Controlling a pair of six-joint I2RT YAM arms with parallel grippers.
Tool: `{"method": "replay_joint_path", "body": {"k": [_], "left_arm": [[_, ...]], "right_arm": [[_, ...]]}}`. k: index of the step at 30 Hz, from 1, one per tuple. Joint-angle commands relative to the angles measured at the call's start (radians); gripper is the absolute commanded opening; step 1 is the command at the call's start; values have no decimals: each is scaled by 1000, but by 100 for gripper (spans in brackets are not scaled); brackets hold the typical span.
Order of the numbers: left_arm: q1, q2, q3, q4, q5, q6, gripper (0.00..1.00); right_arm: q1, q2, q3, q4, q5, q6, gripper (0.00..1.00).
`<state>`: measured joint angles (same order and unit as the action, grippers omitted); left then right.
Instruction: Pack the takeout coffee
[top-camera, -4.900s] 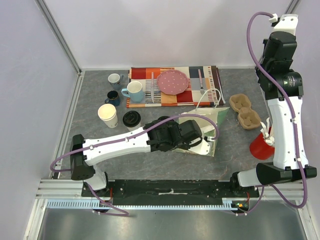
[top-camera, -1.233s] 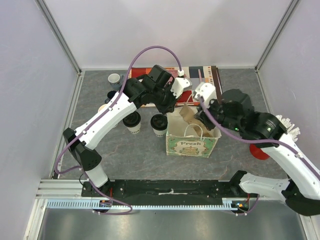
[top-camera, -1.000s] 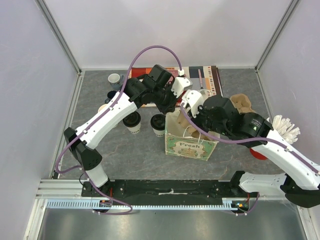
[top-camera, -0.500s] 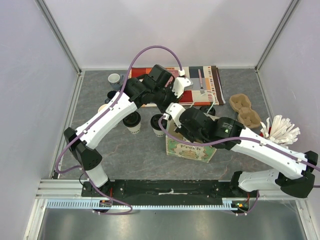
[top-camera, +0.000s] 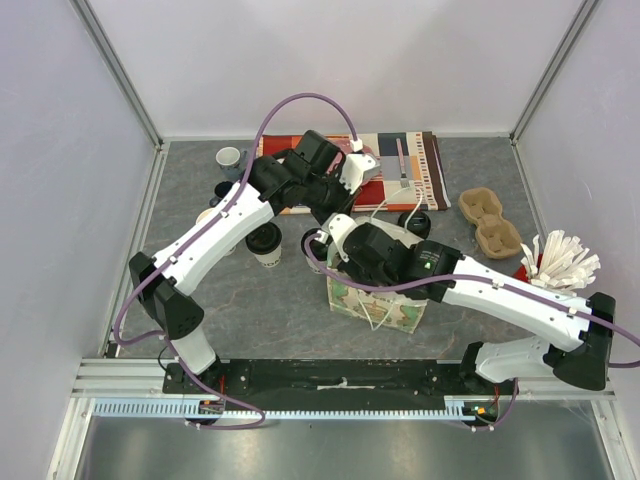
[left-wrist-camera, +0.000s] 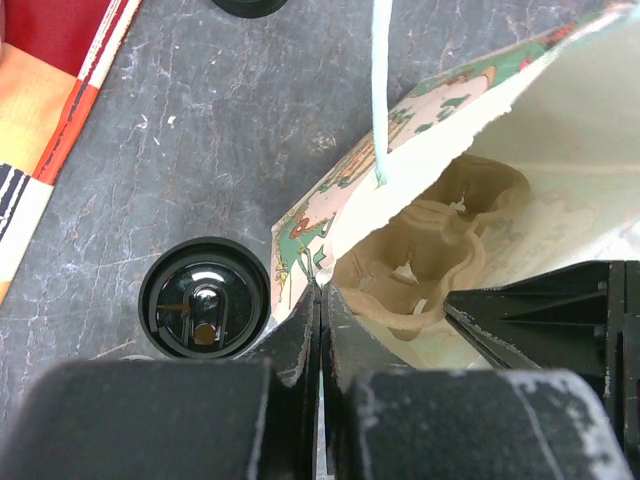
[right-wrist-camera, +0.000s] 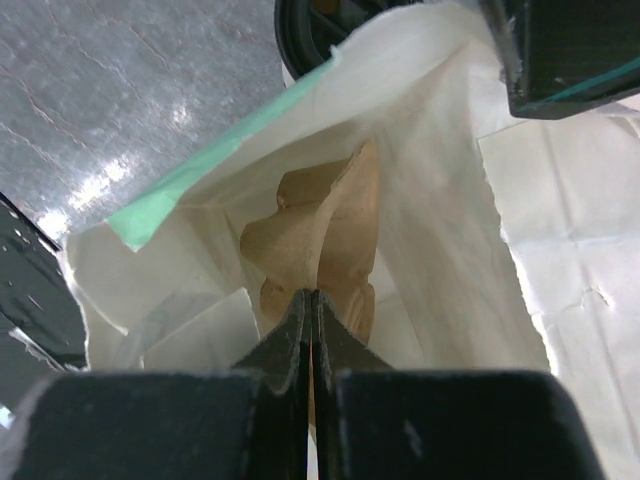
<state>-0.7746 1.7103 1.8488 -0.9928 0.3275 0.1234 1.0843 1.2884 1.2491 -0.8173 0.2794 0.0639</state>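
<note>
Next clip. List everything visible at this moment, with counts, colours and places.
paper bag: one, pale with green print, standing open at table centre
cup carrier: one, brown pulp, inside the bag
second cup carrier: one, brown, table right
lidded takeout cups: two, cream with black lids, left of the bag
black round lid: one, behind the bag; cup beneath unclear
mugs: two seen, pale and navy, far left
patterned cloth: one, multicoloured, far edge
white sticks: bundle, right edge
left gripper: jaws shut on the bag's rim
right gripper: jaws shut on the carrier
</note>
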Motion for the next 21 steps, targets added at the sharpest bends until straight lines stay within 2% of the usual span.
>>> {"method": "replay_joint_path", "body": {"k": [1,6,15,21], "left_arm": [[-14,-44,3,31,39,-60,2],[3,-43,1,37,44,-57,2],[5,-46,-10,40,71,-57,2],[3,-43,-11,40,81,-59,2]], "right_arm": [[-20,19,-68,56,-94,51,0],[-87,6,-109,83,-135,60,0],[-93,14,-74,79,-155,57,8],[-90,26,-63,81,-161,59,9]]}}
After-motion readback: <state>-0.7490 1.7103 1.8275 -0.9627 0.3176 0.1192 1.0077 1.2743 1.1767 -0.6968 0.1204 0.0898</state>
